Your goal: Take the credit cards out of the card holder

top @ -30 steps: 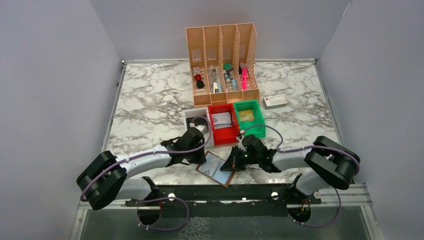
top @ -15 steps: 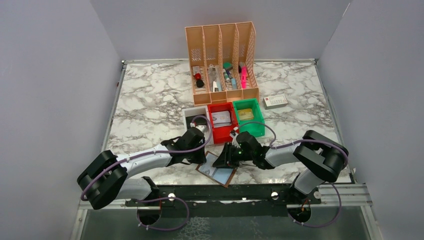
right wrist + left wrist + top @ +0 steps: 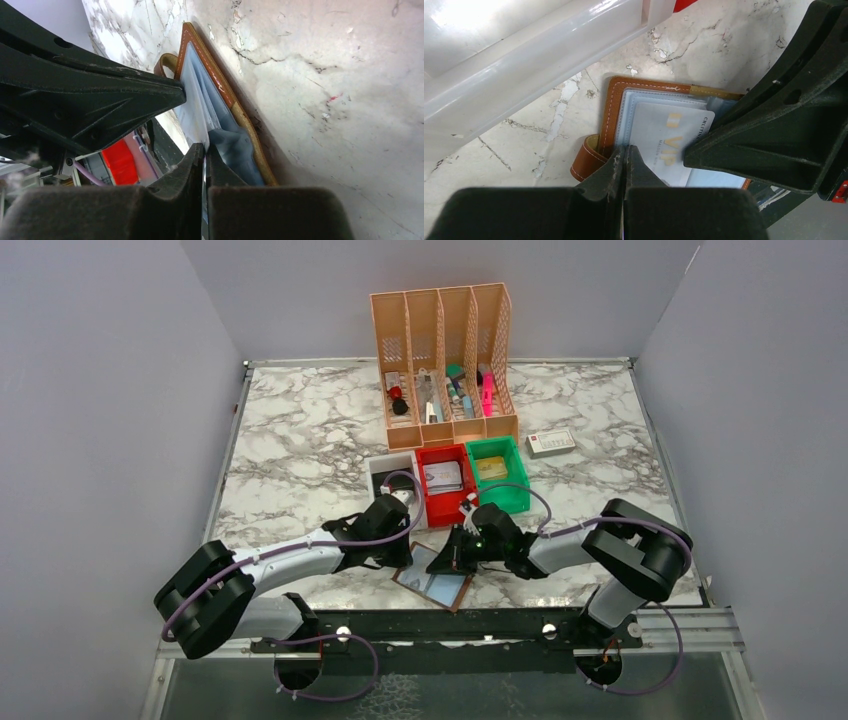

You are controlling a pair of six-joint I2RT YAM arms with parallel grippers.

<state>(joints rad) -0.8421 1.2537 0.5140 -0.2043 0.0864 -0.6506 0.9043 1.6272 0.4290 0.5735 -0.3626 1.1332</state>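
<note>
Open card holder [image 3: 610, 115] holds card [image 3: 664, 135] marked "VIP". Left claw [image 3: 625, 160] closed tight; right claw [image 3: 205, 155] pinches card edge.

arms: left arm [image 3: 290, 558], right arm [image 3: 568, 546], pale grey links, bulky black joints | cables [image 3: 512, 486]: purple, looping outside | claws: left claw [image 3: 624, 156], right claw [image 3: 205, 150], matte black, ribbed

Cannot see the card holder [image 3: 610, 116] edge behind the right pincer [image 3: 694, 150]; cannot read small print on the top credit card [image 3: 659, 135].
</note>
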